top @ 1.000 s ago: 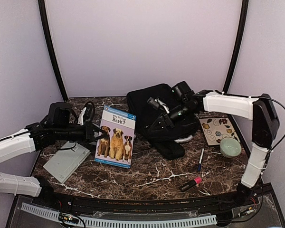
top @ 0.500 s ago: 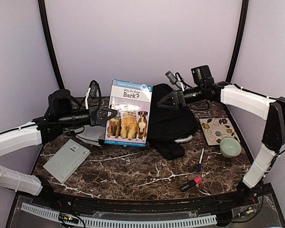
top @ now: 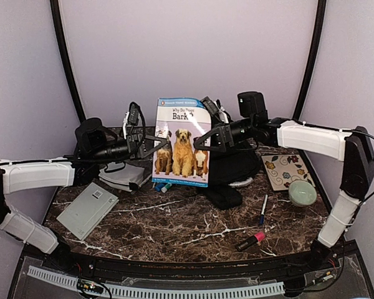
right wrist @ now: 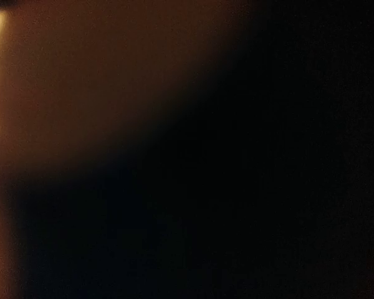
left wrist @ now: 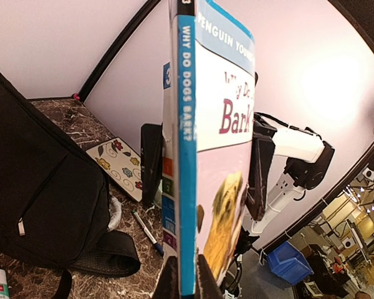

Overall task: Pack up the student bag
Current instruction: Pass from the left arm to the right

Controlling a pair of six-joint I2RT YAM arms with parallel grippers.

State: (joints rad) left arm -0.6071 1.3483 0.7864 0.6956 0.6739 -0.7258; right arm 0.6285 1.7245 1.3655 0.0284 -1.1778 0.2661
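The black student bag [top: 237, 167] lies at the back of the table, partly hidden behind a book; it also shows in the left wrist view [left wrist: 43, 187]. My left gripper [top: 151, 145] is shut on the spine edge of the book "Why Do Dogs Bark?" [top: 182, 142] and holds it upright in the air. In the left wrist view the spine [left wrist: 187, 156] stands between my fingertips [left wrist: 168, 283]. My right gripper [top: 204, 139] is at the book's right edge, in front of the bag. Its jaws are not clear, and the right wrist view is dark.
A grey flat box [top: 87, 210] lies front left and a grey pouch [top: 121, 176] sits under my left arm. A floral notebook [top: 285, 169], a green bowl [top: 302, 193], a pen [top: 262, 209] and a pink marker [top: 250, 240] are on the right.
My left gripper has lifted the book higher and carried it right, toward the bag. My right gripper has moved left, up to the book's right edge.
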